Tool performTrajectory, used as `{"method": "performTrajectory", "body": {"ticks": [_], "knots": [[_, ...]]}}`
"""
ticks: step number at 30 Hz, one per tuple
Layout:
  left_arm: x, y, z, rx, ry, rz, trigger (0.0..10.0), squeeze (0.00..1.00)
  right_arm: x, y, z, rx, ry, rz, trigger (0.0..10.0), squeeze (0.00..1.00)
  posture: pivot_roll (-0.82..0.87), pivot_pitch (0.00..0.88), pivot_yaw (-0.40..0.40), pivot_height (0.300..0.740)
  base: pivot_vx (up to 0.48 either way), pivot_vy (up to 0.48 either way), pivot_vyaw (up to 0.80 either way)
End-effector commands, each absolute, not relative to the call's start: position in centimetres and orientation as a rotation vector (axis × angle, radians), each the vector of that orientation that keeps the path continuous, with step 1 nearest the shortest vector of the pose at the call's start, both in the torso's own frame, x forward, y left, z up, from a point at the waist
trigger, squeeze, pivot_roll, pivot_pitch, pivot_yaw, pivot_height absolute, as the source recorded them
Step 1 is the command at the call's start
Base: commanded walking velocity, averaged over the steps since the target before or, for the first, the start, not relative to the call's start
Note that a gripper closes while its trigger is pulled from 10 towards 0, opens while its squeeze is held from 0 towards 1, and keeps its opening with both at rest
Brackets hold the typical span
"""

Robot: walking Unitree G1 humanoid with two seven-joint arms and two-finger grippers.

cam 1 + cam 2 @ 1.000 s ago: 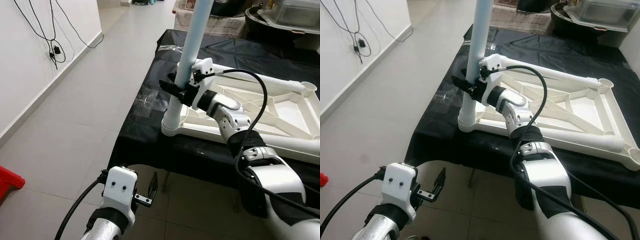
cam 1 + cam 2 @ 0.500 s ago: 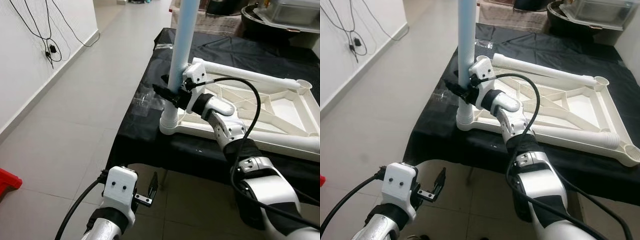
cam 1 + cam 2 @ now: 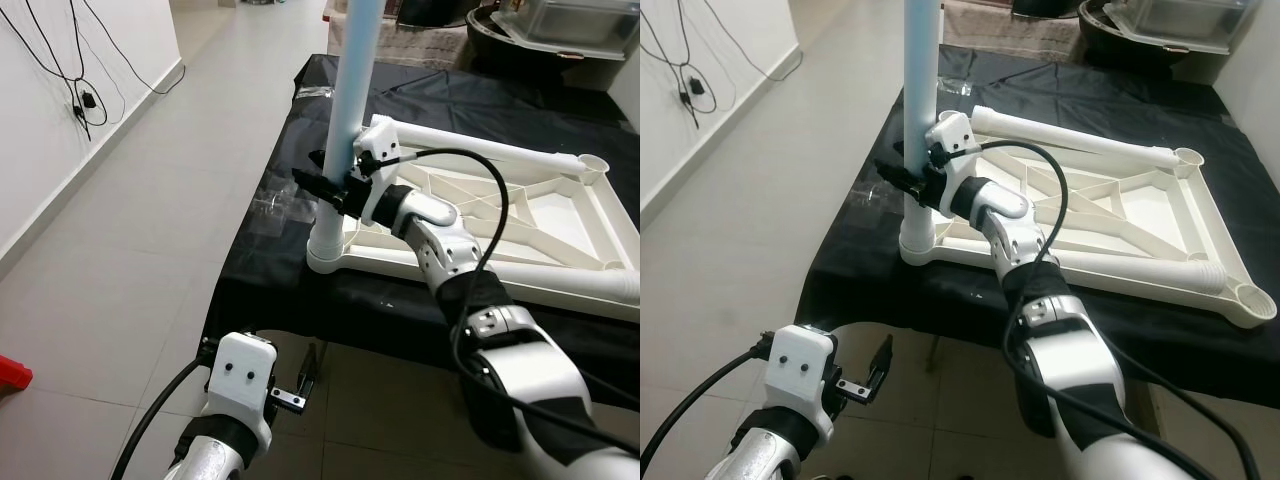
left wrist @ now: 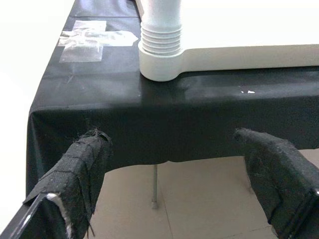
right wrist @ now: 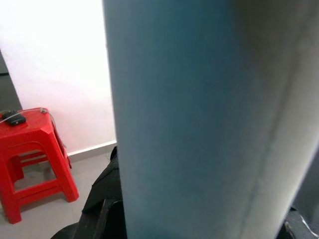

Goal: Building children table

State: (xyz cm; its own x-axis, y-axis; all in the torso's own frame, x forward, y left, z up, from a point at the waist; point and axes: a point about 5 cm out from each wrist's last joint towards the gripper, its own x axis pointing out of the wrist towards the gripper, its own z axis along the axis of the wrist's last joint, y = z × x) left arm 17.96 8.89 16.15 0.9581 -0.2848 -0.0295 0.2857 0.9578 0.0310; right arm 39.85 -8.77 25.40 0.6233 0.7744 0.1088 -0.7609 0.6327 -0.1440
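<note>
One tool, the right tool (image 3: 322, 187), is clamped around the upright pale-blue leg (image 3: 353, 90) standing in the near-left corner socket of the white frame (image 3: 560, 225) on the black surface (image 3: 270, 270), while the left tool (image 4: 174, 184) is held open in front of the near edge.

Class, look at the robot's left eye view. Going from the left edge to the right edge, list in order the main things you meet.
Wall cables → left gripper → light blue table leg, gripped by the right gripper → white table frame, lying upside down on the black cloth.
</note>
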Motion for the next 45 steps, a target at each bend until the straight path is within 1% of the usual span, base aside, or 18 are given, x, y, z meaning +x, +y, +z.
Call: {"method": "performTrajectory", "body": {"ticks": [1,3,11,18,22,26,28,31,37,43,45], "knots": [[17.5,7.9,16.2,0.002,0.037,-0.323,10.0,0.0,39.8,-9.8,20.0,-0.024,0.074,0.815,10.0,0.0,0.06,0.222,-0.082,0.74,0.0,0.0,0.0],[17.5,8.0,16.2,0.002,0.036,-0.321,10.0,0.0,39.8,-9.4,19.9,0.022,0.096,0.816,10.0,0.0,0.06,0.223,-0.079,0.74,0.0,0.0,0.0],[17.5,8.0,16.2,0.004,0.034,-0.321,10.0,0.0,39.8,-9.1,19.4,0.041,0.122,0.793,10.0,0.0,0.06,0.224,-0.079,0.74,0.0,0.0,0.0],[17.7,8.2,16.3,0.012,0.03,-0.312,10.0,0.0,39.6,-9.2,19.6,0.099,0.072,0.815,10.0,0.0,0.06,0.225,-0.078,0.74,0.0,0.0,0.0],[17.8,8.4,16.3,0.016,0.028,-0.31,10.0,0.0,39.5,-9.5,19.4,0.089,0.052,0.8,10.0,0.0,0.06,0.224,-0.08,0.74,0.0,0.0,0.0],[18.0,8.5,16.3,0.02,0.024,-0.306,10.0,0.0,38.8,-9.5,19.3,0.089,0.011,0.857,10.0,0.0,0.06,0.221,-0.076,0.74,0.0,0.0,0.0],[18.0,8.5,16.3,0.022,0.022,-0.306,10.0,0.0,38.4,-9.3,19.2,0.049,-0.007,0.895,10.0,0.0,0.06,0.222,-0.073,0.74,0.0,0.0,0.0],[18.1,8.5,16.4,0.022,0.019,-0.306,10.0,0.0,38.1,-9.2,19.2,-0.031,-0.024,0.901,10.0,0.0,0.06,0.22,-0.074,0.74,0.0,0.0,0.0],[18.2,8.5,16.4,0.023,0.017,-0.305,10.0,0.0,37.8,-9.0,18.8,-0.09,-0.024,0.925,10.0,0.0,0.06,0.219,-0.074,0.74,0.0,0.0,0.0],[18.3,8.5,16.3,0.025,0.017,-0.302,10.0,0.0,37.4,-8.6,18.6,-0.266,-0.038,0.958,10.0,0.0,0.05,0.219,-0.078,0.74,0.0,0.0,0.0],[18.3,8.5,16.3,0.025,0.017,-0.302,10.0,0.0,37.3,-8.5,18.6,-0.29,-0.038,0.966,10.0,0.0,0.05,0.219,-0.078,0.74,0.0,0.0,0.0]]}}
